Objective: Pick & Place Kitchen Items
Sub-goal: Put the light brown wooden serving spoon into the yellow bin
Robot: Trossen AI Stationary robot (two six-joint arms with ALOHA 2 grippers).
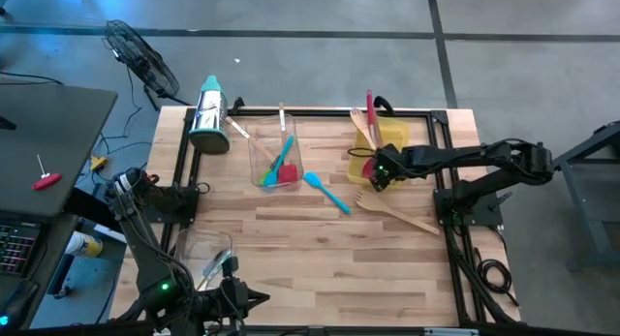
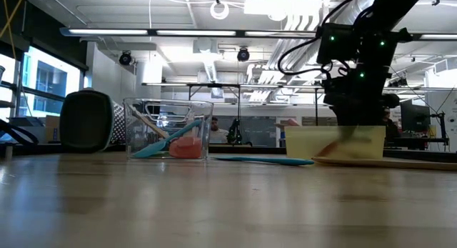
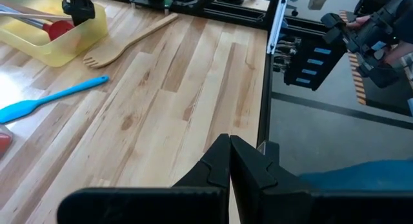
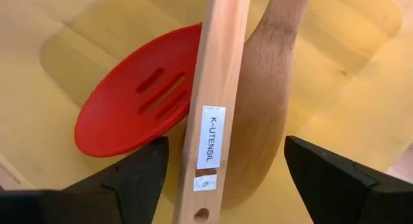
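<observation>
Two arms work at the table [image 1: 291,249]. The left pincer [image 3: 230,161] waits at the near left corner, its fingers pressed fully together and holding nothing. Moving rightward in the high view, the steel grater [image 1: 208,114] lies at the far left edge. Beside it the clear bin [image 1: 275,162] holds a blue spatula [image 1: 282,164], a red-headed piece and pale handles; how many utensils lie inside cannot be made out. Just right of that bin a second blue spatula [image 1: 326,193] lies flat on the table, long axis diagonal, blade toward the bin. A wooden fork [image 1: 395,212] lies further right, tines pointing left, handle running toward the right edge. The yellow bin [image 1: 391,136] holds a red slotted spatula [image 4: 135,101], a wooden spoon [image 4: 268,88] and a labelled wooden handle [image 4: 216,88], their ends cut off. The right pincer [image 4: 222,169] hangs over this bin, fingers spread wide on either side of the handle, gripping nothing.
</observation>
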